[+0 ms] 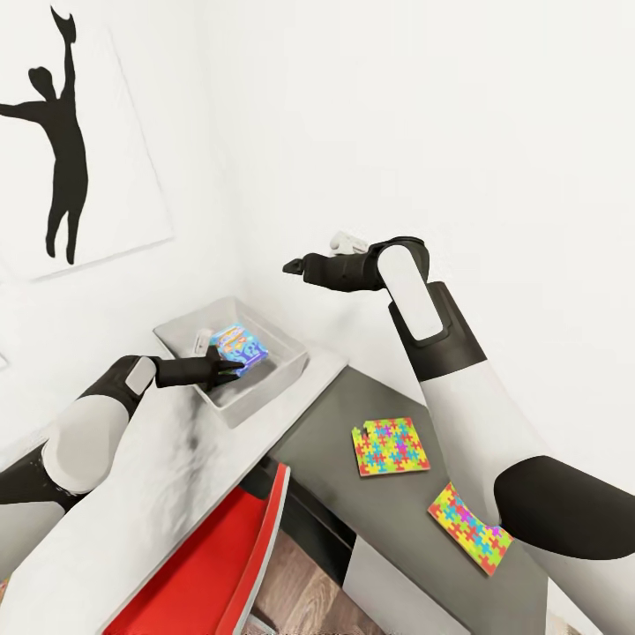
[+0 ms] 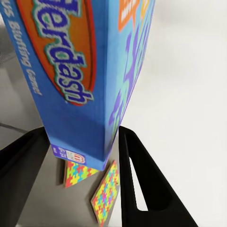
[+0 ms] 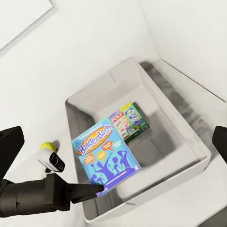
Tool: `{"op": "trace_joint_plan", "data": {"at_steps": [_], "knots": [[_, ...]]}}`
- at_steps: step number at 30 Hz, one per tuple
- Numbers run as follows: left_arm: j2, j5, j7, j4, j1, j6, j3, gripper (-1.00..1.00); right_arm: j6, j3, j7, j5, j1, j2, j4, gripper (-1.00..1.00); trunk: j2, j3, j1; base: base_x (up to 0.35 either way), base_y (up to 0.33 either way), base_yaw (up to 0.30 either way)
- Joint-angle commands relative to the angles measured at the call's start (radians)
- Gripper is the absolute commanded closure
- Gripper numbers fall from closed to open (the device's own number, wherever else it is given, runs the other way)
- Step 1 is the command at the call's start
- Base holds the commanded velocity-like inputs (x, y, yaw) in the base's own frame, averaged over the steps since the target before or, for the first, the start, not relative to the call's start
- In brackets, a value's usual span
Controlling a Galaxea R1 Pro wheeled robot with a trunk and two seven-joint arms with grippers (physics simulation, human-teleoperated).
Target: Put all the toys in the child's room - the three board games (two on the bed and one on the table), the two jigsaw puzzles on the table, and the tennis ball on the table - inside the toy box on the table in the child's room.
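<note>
The light grey toy box (image 1: pixel 275 370) stands on the pale table (image 1: pixel 168 494) in the corner. My left gripper (image 1: pixel 226 367) is shut on the blue board game (image 1: pixel 239 344), holding it tilted over the box's inside; the left wrist view shows the same blue board game (image 2: pixel 80 71) between the fingers (image 2: pixel 142 179). A green-edged board game (image 3: pixel 128 122) lies flat on the box floor. The tennis ball (image 3: pixel 46 146) rests on the table just outside the toy box (image 3: pixel 198 156). Two jigsaw puzzles (image 1: pixel 391 445) (image 1: pixel 469 527) lie on the dark cabinet top. My right gripper (image 1: pixel 295 265) hovers open above the box, empty.
White walls close in behind and left of the box, one bearing a black player silhouette (image 1: pixel 62 150). A red chair (image 1: pixel 220 564) stands under the table's front edge, above the wood floor (image 1: pixel 291 600). The dark cabinet top (image 1: pixel 353 503) adjoins the table at the right.
</note>
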Motion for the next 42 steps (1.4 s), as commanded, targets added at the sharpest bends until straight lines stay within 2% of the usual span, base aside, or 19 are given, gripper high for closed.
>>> {"op": "trace_joint_plan", "data": {"at_steps": [1, 13, 24, 30, 42], "knots": [[0.000, -0.004, -0.002, 0.000, -0.001, 0.006, 0.005, 1.00, 0.001, 0.000, -0.010, -0.010, -0.001, 0.000, -0.001, -1.00, -0.001, -0.003, 0.000, 0.000, 0.000, 0.000], [-0.004, -0.011, 0.000, 0.000, -0.001, 0.005, 0.003, 1.00, -0.003, 0.004, -0.010, -0.010, 0.002, 0.000, -0.001, -1.00, -0.001, -0.005, 0.000, 0.000, 0.000, 0.000], [-0.008, -0.062, 0.006, 0.000, -0.001, 0.005, 0.007, 1.00, -0.003, 0.006, -0.010, -0.010, 0.002, 0.000, -0.001, -1.00, -0.001, -0.005, 0.000, 0.000, 0.000, 0.000], [-0.008, -0.065, 0.054, 0.000, -0.001, 0.005, 0.010, 1.00, -0.004, 0.007, -0.010, -0.010, 0.002, 0.000, -0.001, -1.00, -0.001, -0.005, 0.000, 0.000, 0.000, 0.000], [-0.008, -0.064, 0.065, 0.000, -0.001, 0.006, 0.014, 1.00, -0.008, 0.007, -0.009, -0.010, 0.002, 0.000, -0.001, -1.00, -0.001, -0.005, 0.000, 0.000, 0.000, 0.000]]}}
